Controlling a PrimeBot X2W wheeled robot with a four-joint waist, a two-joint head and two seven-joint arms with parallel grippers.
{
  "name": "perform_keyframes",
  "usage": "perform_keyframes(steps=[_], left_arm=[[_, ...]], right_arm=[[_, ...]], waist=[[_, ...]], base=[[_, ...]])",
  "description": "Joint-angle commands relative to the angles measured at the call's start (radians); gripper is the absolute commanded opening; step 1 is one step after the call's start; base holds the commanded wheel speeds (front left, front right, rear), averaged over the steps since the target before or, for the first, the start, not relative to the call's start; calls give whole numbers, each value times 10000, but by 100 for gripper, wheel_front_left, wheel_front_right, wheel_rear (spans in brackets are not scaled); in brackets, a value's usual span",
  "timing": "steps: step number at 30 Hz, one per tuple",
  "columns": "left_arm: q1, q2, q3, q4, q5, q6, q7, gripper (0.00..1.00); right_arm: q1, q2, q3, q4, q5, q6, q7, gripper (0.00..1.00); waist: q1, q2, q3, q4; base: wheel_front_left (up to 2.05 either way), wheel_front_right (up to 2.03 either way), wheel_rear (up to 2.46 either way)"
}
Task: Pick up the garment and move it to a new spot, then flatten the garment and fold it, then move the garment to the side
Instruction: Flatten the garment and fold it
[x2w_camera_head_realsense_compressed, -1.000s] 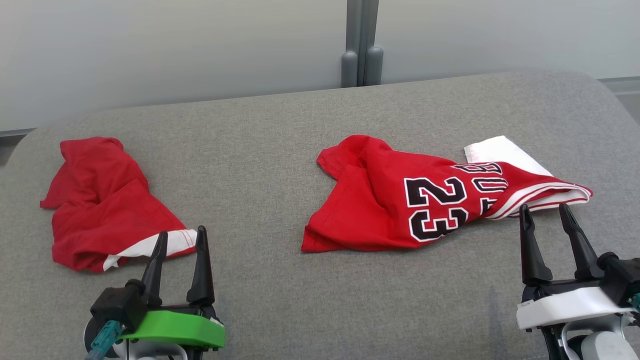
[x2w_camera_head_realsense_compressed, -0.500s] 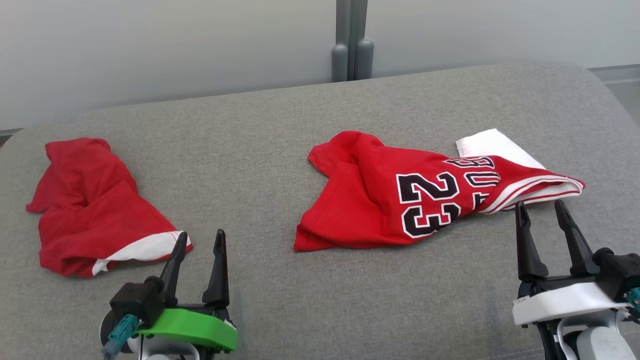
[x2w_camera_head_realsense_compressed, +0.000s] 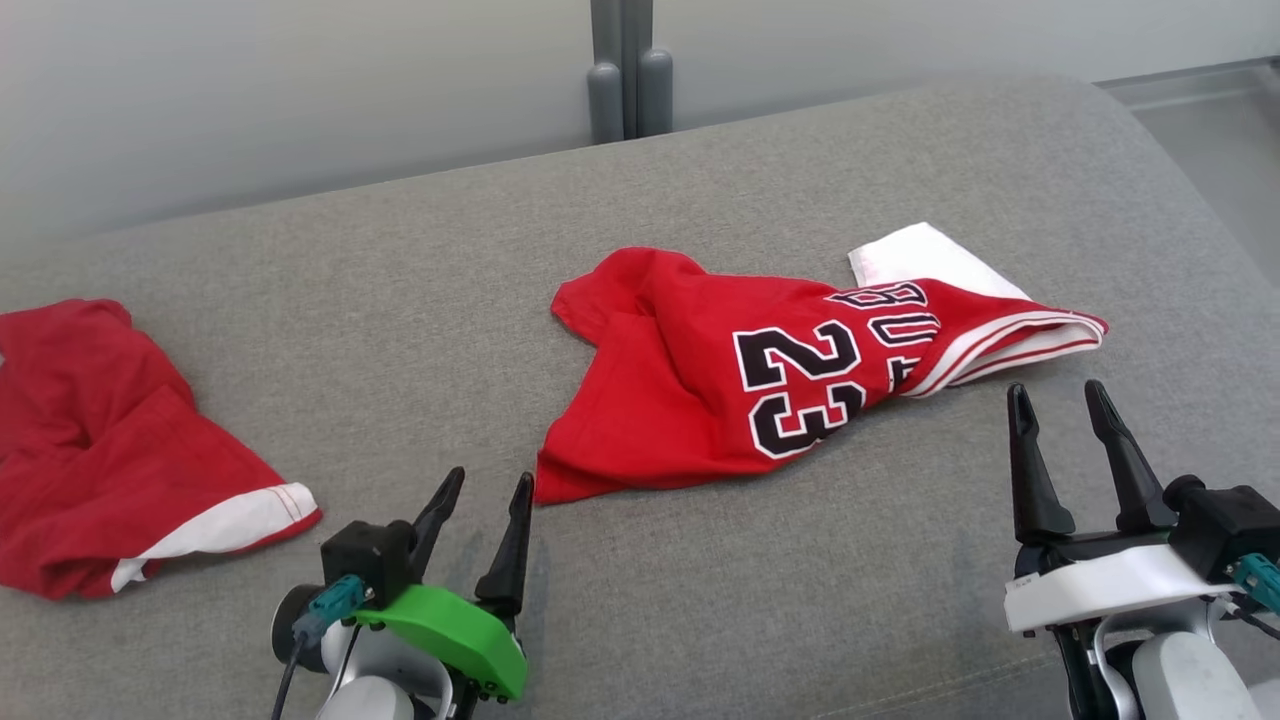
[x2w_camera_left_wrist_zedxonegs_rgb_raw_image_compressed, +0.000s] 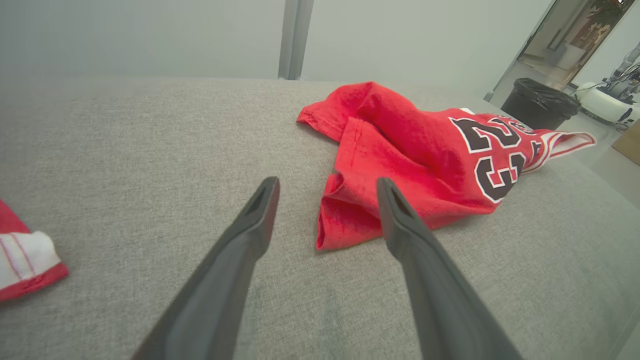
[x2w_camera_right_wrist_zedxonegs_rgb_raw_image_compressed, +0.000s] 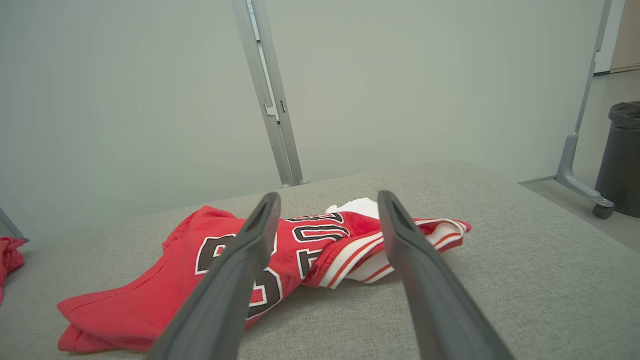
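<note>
Left gripper (x2w_camera_head_realsense_compressed: 491, 475): moved from the second red garment (x2w_camera_head_realsense_compressed: 90, 460) to the near corner of the jersey (x2w_camera_head_realsense_compressed: 700, 400); jaws apart, empty.
Right gripper (x2w_camera_head_realsense_compressed: 1054, 386): jaws apart, empty, near striped hem (x2w_camera_head_realsense_compressed: 1000, 345).
Jersey: crumpled, centre of grey cushion (x2w_camera_head_realsense_compressed: 400, 300).

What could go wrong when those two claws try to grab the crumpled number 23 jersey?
The jersey lies bunched in folds, so the open left claw, near its lower corner, might pinch several layers and lift it twisted.
The open right claw faces the doubled striped edge and could catch only one layer.
A second red garment lies to the left; a move that way might land on it.
</note>
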Motion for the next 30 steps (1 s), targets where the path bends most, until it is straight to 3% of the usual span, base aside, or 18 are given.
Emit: perform_keyframes(steps=[1, 13, 28, 30], left_arm=[[-187, 64, -63, 121, -50, -40, 32, 100], [-885, 329, -547, 1613, -454, -96, 605, 100], [-1749, 494, -896, 3118, -882, -116, 231, 99], [-1811, 508, -953, 3223, -948, -118, 216, 57]], right_arm=[[-73, 4, 2, 40, 62, -10, -40, 100], [-231, 85, 84, 1, 104, -10, -42, 100], [-341, 214, 33, -34, 119, -10, -42, 100], [-359, 234, 27, -15, 122, -8, -42, 100]], waist=[[0, 0, 186, -301], [0, 0, 488, -1071], [0, 0, 765, -1476], [0, 0, 774, -1473]], base=[[0, 0, 0], [0, 0, 0], [0, 0, 0], [0, 0, 0]])
